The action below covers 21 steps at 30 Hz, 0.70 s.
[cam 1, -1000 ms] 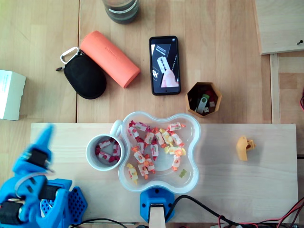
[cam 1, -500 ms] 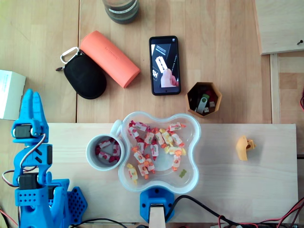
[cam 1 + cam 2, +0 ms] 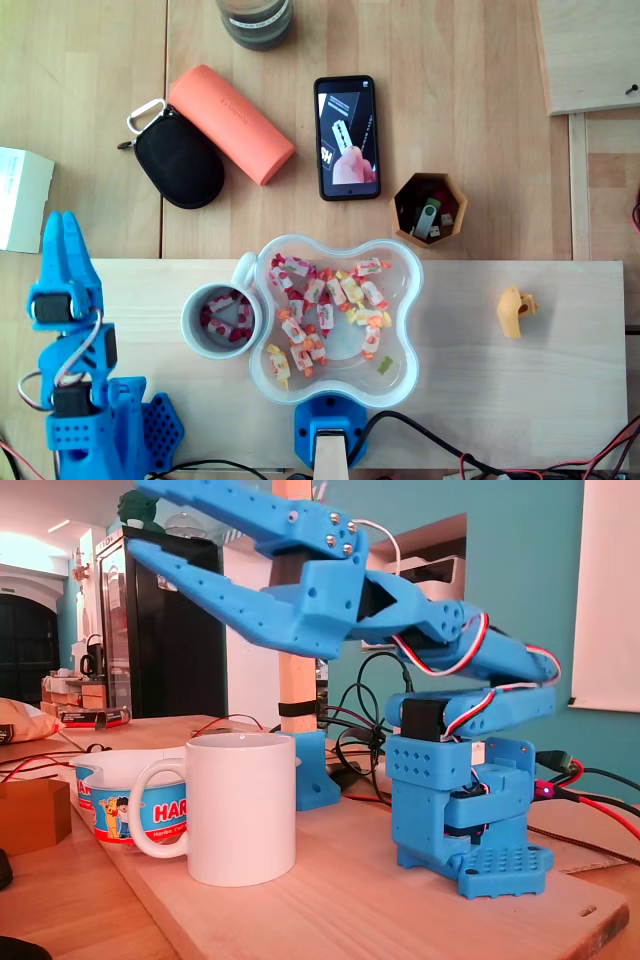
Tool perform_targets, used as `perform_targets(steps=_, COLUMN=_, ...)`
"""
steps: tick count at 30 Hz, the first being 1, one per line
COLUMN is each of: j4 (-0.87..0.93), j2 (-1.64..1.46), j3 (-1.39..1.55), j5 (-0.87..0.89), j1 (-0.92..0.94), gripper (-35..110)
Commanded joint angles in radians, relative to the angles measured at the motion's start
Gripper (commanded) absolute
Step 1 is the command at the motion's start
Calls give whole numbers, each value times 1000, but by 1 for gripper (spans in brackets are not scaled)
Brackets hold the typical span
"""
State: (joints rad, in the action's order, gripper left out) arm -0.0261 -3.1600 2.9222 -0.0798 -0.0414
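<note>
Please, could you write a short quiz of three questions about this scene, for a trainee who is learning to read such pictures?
1. True or false: the end effector is clamped on a candy.
2. What lies inside the white mug? A) wrapped candies B) USB sticks C) nothing
3. In the overhead view, which container stands directly to the right of the mug?

Key:
1. False; its jaws stand apart in the air with nothing between them.
2. A
3. The clear bowl, which also holds candies.
</note>
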Motion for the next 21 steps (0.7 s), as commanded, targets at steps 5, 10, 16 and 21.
perform_targets(steps=5, j4=-46, j2=-161, j3=150, j5=23, j1=-3, gripper=13)
perform_targets(steps=10, j4=-41, j2=-160, j3=172, j5=23, j1=-2, gripper=13)
perform_targets(steps=16, j4=-34, j2=-156, j3=222, j5=23, j1=-5, gripper=13)
perform_targets(steps=21, j4=-34, j2=-160, j3=222, j5=23, j1=-2, gripper=13)
